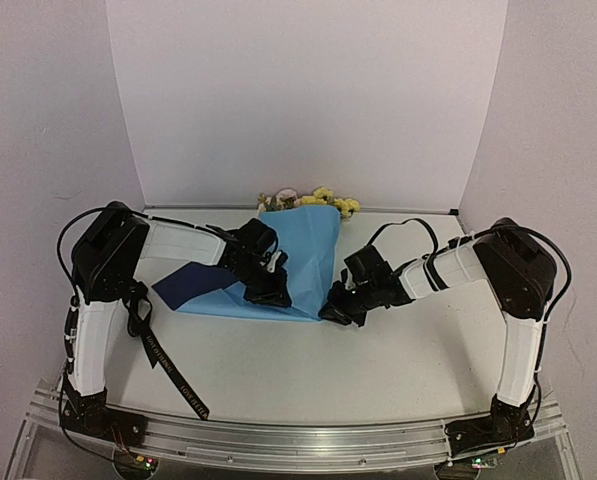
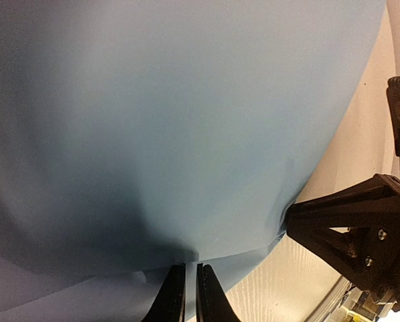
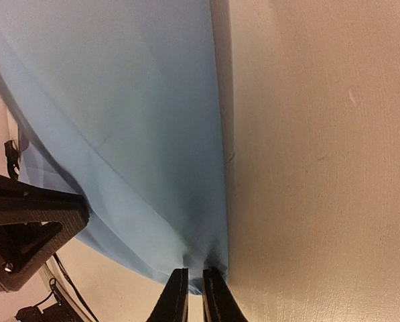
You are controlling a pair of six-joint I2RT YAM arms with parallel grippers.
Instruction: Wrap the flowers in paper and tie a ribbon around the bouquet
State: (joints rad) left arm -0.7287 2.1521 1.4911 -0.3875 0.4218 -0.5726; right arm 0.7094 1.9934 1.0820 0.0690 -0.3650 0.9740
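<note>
Pinching the paper [image 1: 298, 250] from both sides: your left end effector [image 2: 187, 290] is clamped near-closed on a fold, your right end effector [image 3: 190, 288] on its corner. Paper lies on the table [image 1: 408, 350], flowers [image 1: 323, 198] at its far edge, ribbon [image 1: 168, 365] near-left.

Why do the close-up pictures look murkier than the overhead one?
Top view: bright, even light, only soft shadows on the table. Left wrist view: the paper fills most of the frame, soft and featureless, darkening toward the left gripper. Right wrist view: yellowish cast on the table, dark shadow band along the paper's edge.
</note>
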